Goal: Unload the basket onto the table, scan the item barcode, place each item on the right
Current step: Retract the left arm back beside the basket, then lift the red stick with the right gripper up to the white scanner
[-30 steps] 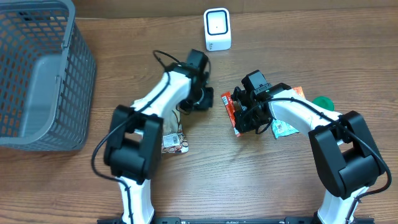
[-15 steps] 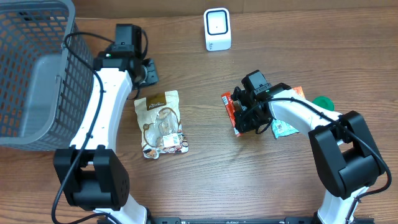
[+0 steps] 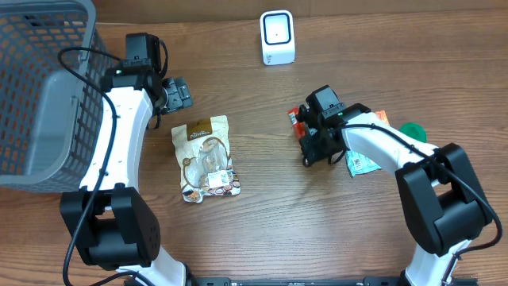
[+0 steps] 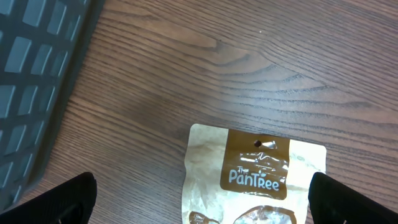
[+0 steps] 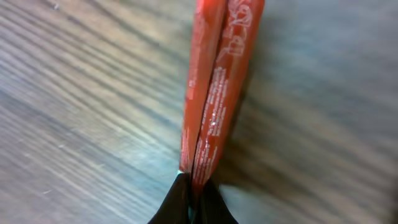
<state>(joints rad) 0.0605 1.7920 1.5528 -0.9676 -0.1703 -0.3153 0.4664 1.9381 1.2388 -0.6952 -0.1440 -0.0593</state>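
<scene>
Wood-grain table (image 3: pixel 262 230) runs under both arms, with a white scanner (image 3: pixel 277 37) standing at its far edge. The right claw (image 5: pixel 194 200) is shut tight on the red packet (image 5: pixel 217 74), pinching it by one end. The packet stands on its edge and juts straight out ahead of the fingertips, low over the wood. The scanner sits ahead of this claw and off to its left, well apart from it.

The left claw (image 3: pixel 178 94) hangs with its fingers spread wide and nothing between them. A brown pouch (image 3: pixel 206 155) lies flat on the table nearer me and to the right of it, and a grey basket (image 3: pixel 48 87) stands off to its side.

The step in hand looks like carrying the red packet to the scanner, and a good scan depends mostly on how the packet is presented:

- Lift it clear of the table first, so the free end does not drag or fold.
- Roll the wrist so one broad printed face, not the thin edge, squares up to the scanner window.
- I cannot tell from this edge-on view which face carries the barcode, so be ready to turn it over.
- The grip is narrow and near one end, so the packet may droop or swing. Move slowly and hold steady in front of the window.
</scene>
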